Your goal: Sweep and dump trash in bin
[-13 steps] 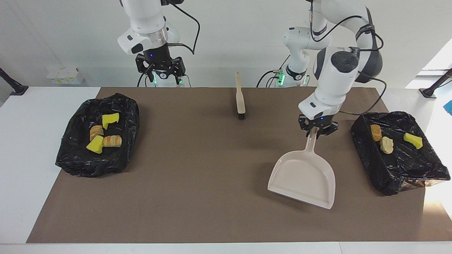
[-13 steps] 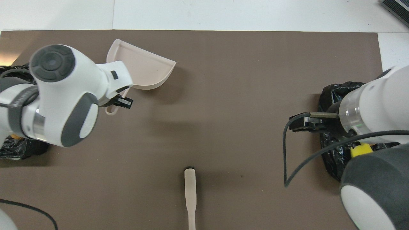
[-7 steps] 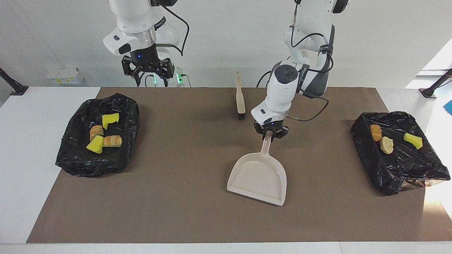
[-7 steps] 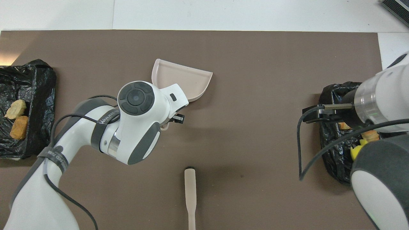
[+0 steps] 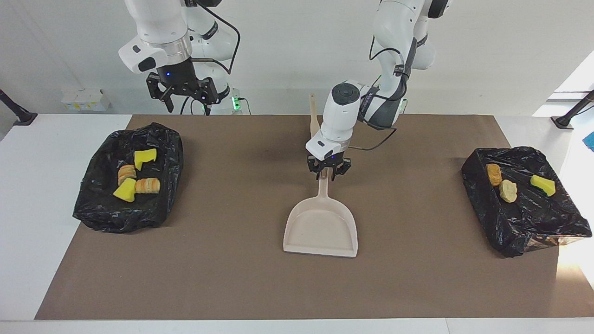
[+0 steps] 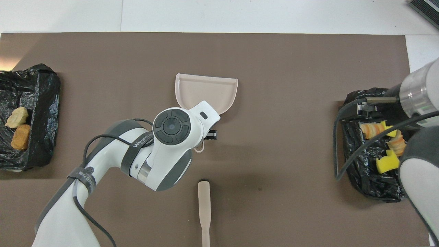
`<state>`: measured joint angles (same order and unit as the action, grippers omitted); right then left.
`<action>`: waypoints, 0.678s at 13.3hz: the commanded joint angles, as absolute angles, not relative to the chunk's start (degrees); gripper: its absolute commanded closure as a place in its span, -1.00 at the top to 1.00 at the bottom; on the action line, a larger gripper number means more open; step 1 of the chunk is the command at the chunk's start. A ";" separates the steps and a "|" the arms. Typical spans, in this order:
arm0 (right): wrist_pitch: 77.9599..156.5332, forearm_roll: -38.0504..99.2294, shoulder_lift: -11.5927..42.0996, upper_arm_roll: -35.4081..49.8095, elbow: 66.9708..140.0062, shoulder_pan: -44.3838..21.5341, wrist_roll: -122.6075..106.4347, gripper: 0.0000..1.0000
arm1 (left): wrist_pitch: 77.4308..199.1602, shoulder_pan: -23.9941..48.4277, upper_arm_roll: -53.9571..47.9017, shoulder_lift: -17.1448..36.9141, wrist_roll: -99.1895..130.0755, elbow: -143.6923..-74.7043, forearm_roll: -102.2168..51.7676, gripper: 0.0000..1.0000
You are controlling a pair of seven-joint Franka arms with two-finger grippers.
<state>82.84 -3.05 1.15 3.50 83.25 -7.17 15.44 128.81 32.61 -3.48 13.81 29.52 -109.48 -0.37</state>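
Note:
The beige dustpan (image 5: 321,227) (image 6: 205,91) lies flat in the middle of the brown mat, its handle pointing toward the robots. My left gripper (image 5: 329,170) sits at the top of that handle; in the overhead view the wrist hides it. All the trash lies in two black-lined bins. The bin (image 5: 93,208) (image 6: 360,178) at the right arm's end holds yellow sponge pieces (image 5: 145,157) and bread chunks (image 5: 147,185). The bin (image 5: 506,232) (image 6: 44,103) at the left arm's end holds bread chunks (image 5: 493,174) and a yellow sponge (image 5: 543,184). My right gripper (image 5: 183,95) hangs open and empty, high over the table near the bin at its own end.
The beige hand brush (image 5: 314,125) (image 6: 204,209) with black bristles lies on the mat between the dustpan and the robots, partly covered by the left arm in the facing view. White table shows around the mat (image 5: 232,278).
The left arm has carried the dustpan from beside the bin at its own end to the middle of the mat. The right gripper has risen and drifted toward its end.

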 commanded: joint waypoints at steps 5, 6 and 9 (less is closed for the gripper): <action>81.13 -3.52 2.37 3.34 81.30 -6.06 12.83 1.00 | 120.50 21.21 -1.49 11.87 29.27 -98.89 -1.32 1.00; 80.95 -3.34 2.37 3.34 81.30 -6.06 12.83 1.00 | 120.50 19.09 -1.49 11.78 28.66 -98.01 -0.54 1.00; 81.47 -2.55 2.20 3.25 81.39 -6.07 12.83 1.00 | 116.57 13.82 -1.49 12.30 23.06 -93.36 -0.53 1.00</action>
